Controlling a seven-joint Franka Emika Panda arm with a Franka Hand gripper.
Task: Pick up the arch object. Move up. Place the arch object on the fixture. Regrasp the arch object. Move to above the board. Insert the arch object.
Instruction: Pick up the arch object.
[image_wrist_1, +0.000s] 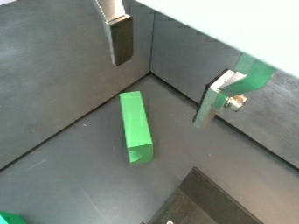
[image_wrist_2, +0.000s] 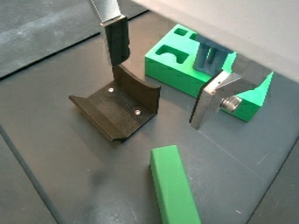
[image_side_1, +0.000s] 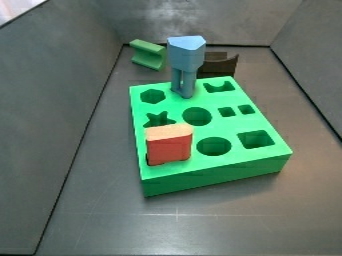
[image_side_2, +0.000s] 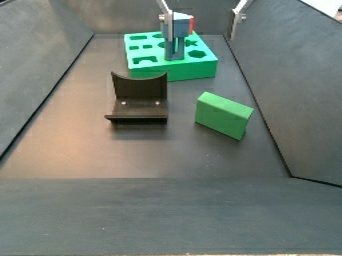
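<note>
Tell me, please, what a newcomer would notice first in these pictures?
Probably the bright green board, with a tall blue peg standing in it and a red-brown cube near its front edge. The green arch object lies on the floor beside the dark fixture. The tool hangs open above them, holding nothing.

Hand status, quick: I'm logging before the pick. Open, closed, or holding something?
Hand: open, holding nothing; it hangs above the floor, with the arch object lying loose below, beside the fixture.
</note>
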